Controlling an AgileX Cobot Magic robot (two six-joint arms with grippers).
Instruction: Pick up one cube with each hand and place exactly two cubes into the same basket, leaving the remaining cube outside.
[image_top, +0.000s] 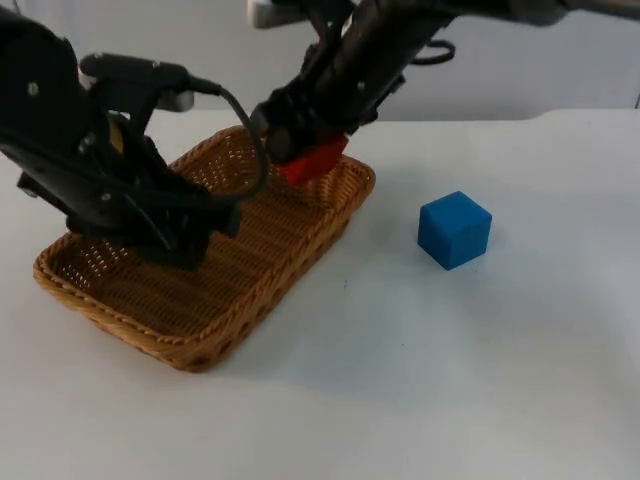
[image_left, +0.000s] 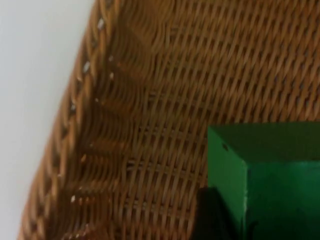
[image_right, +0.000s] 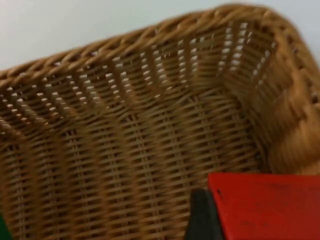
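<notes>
Wicker basket sits on the white table, long axis running diagonally, and serves as landmark for all else. Left gripper is down inside the basket, over the woven floor near its middle, arm coming in across the basket's far-left rim. Its wrist view shows a green cube pinched against a black fingertip, so this claw is closed around the green cube; the cube hangs close above the weave of the basket floor, with the basket's side wall and rim just beside it and white table beyond that rim. Whether the green cube touches the floor cannot be told. Right gripper is at the basket's far end, just inside the far rim. It grips a red cube, claw narrowed onto it; from the top the cube is held in the air over the far-right end of the basket, tilted, partly covered by the fingers. The right wrist view shows the red cube beside a dark fingertip, with the basket's interior and curved wall past it. No contact between red cube and basket floor. Blue cube stands on the table outside the basket, well apart from its right side, upright, free of both grippers.
</notes>
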